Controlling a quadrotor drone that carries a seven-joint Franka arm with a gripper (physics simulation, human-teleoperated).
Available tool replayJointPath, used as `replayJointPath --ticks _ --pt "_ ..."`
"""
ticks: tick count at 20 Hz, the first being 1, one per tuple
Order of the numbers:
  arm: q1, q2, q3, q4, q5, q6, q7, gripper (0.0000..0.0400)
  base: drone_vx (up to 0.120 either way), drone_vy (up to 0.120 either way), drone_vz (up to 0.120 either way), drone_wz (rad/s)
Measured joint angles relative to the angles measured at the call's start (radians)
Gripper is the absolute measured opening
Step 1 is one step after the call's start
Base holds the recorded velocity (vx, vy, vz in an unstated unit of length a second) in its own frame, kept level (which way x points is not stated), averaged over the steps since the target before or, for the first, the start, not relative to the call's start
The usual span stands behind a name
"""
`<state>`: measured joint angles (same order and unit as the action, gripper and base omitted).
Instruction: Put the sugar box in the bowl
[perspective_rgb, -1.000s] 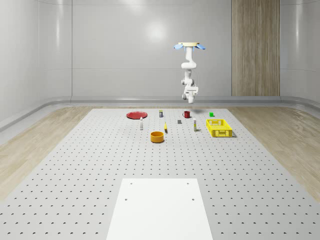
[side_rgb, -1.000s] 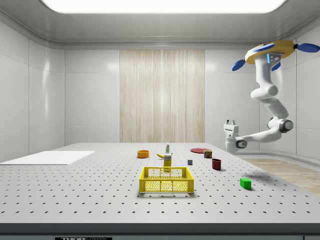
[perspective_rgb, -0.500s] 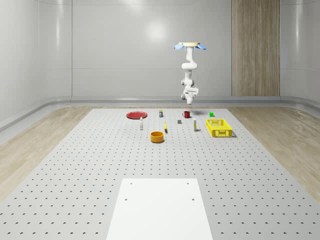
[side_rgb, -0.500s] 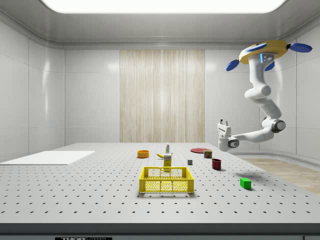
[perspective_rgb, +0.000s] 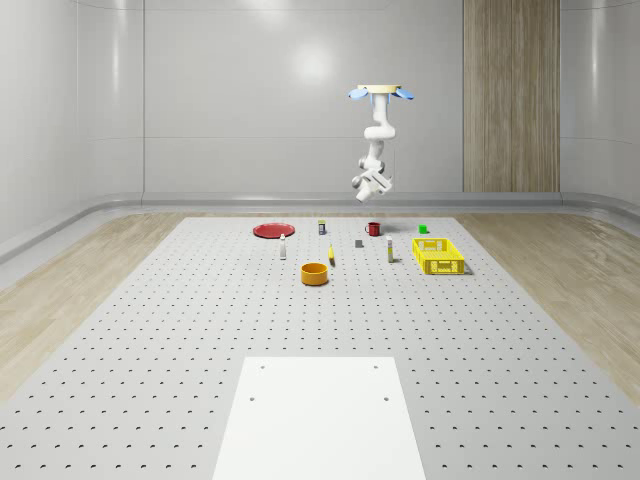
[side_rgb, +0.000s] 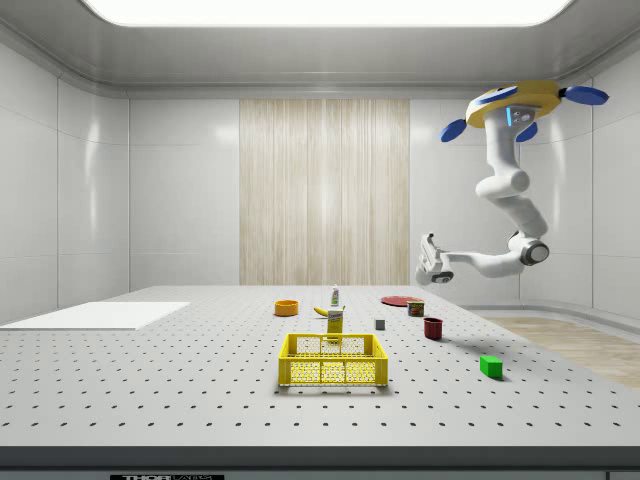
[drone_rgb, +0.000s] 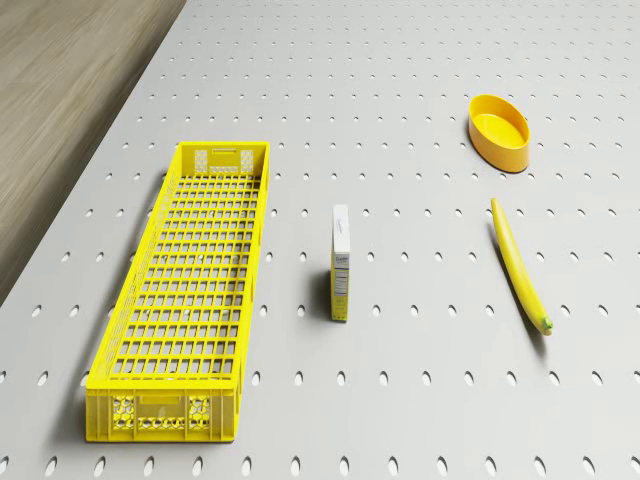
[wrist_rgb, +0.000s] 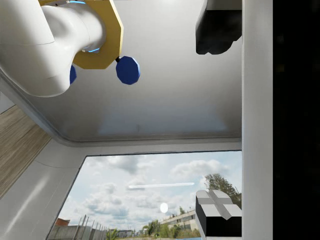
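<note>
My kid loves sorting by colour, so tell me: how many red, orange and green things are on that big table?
Red: 2, the plate and the mug
Orange: 1, the bowl
Green: 1, the cube
Total: 4

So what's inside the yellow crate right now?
Nothing visible: the yellow crate shows only its bare mesh floor in the drone view. The sugar box stands upright on the table beside it, outside.
</note>
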<state>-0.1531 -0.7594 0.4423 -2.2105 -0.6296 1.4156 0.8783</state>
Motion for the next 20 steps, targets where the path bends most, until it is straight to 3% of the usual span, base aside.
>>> replayJointPath --ticks 5,7,10,15,20 --pt "-0.155 -0.064 0.315 -0.289 -0.539 0.009 0.145 0.0400 0.120 0.000 0.000 0.000" --pt "-0.246 -0.093 0.428 -0.415 -0.759 -0.012 0.232 0.0400 0.120 0.000 0.000 0.000" --pt "-0.407 -0.134 0.561 -0.554 -1.025 -0.073 0.365 0.0400 0.120 0.000 -0.107 0.000" --pt "-0.644 -0.195 0.697 -0.654 -1.259 -0.182 0.531 0.0400 0.120 0.000 -0.120 0.000" --pt "-0.778 -0.244 0.763 -0.679 -1.336 -0.238 0.619 0.0400 0.120 -0.024 -0.120 0.000"
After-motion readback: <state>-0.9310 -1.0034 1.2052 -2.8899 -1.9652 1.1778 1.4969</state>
